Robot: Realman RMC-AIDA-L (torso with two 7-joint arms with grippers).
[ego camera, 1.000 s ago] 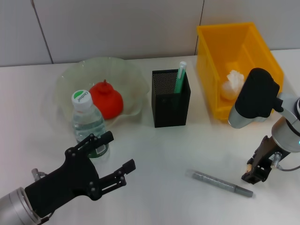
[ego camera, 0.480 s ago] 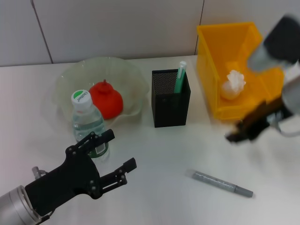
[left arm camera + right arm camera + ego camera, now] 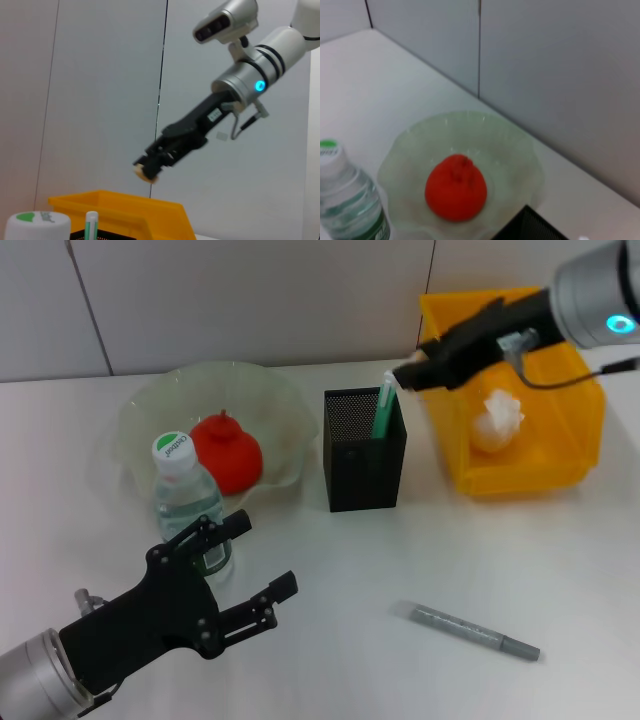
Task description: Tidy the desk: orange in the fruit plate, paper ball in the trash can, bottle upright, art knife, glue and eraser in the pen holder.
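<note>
jaws first: my right gripper [image 3: 412, 372] is pinched on a small tan eraser [image 3: 145, 173], raised in the air just above the black mesh pen holder [image 3: 364, 450]. my left gripper [image 3: 262, 565] hangs low in front of me with its fingers spread wide and nothing between them, just beside the bottle [image 3: 188, 503].

that pen holder has a green-and-white glue stick [image 3: 384, 405] standing in it, leaning a little toward the right. the glass fruit plate [image 3: 140, 410] holds the orange [image 3: 226, 453], sitting stem up. the yellow bin [image 3: 540, 330] has the white paper ball [image 3: 497, 422] inside it.

everything sits on a white desk [image 3: 360, 660] with a pale grey panelled wall [image 3: 250, 295] behind.

the bottle stands upright in front of the plate, white cap on top. the grey art knife [image 3: 475, 632] lies flat on the desk, well apart from the pen holder, its long axis running left to right and slanting toward me at its right end.
</note>
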